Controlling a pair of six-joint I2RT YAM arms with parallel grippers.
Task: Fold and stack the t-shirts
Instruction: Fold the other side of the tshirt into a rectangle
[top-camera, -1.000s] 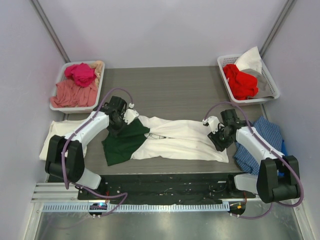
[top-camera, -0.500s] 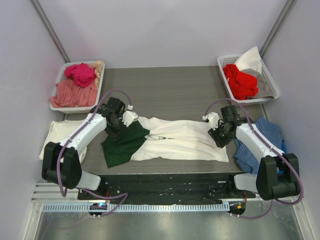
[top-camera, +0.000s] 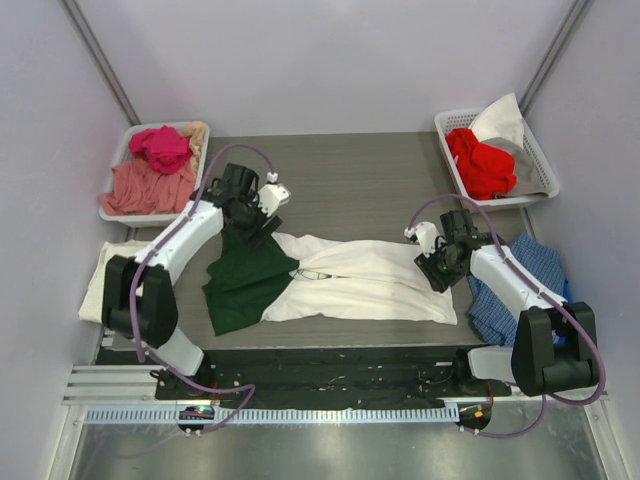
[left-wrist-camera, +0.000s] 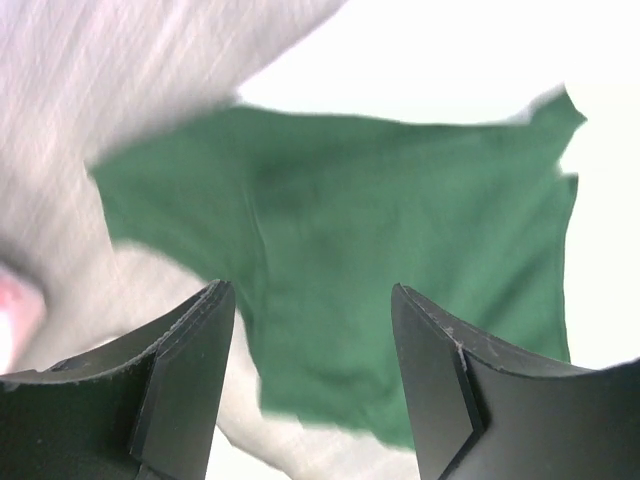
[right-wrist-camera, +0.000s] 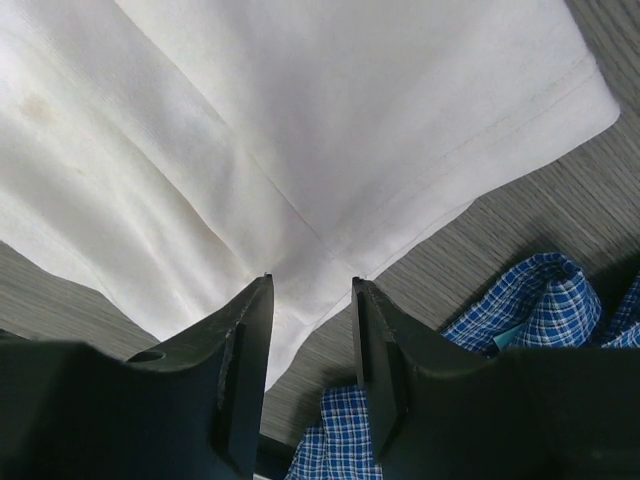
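A dark green t-shirt (top-camera: 243, 282) lies flat on the table, overlapping the left end of a white t-shirt (top-camera: 365, 280) spread across the middle. A cream t-shirt (top-camera: 112, 268) lies at the left edge. My left gripper (top-camera: 258, 222) hovers above the green t-shirt's far edge, open and empty. In the left wrist view the green t-shirt (left-wrist-camera: 340, 230) lies below the left gripper (left-wrist-camera: 310, 300). My right gripper (top-camera: 440, 270) stands over the white shirt's right end. In the right wrist view the right gripper (right-wrist-camera: 310, 285) is open over the white t-shirt's (right-wrist-camera: 300, 120) hem corner, holding nothing.
A white basket (top-camera: 118, 150) at the back left holds pink garments (top-camera: 155, 170). Another basket (top-camera: 540, 160) at the back right holds a red garment (top-camera: 478, 160). A blue checked cloth (top-camera: 520, 282) lies right of the white shirt and shows beside the right fingers (right-wrist-camera: 520, 300).
My left gripper has opened, let go of the green t-shirt and lifted away toward the back. The green t-shirt now lies flat. The right arm has stayed put.
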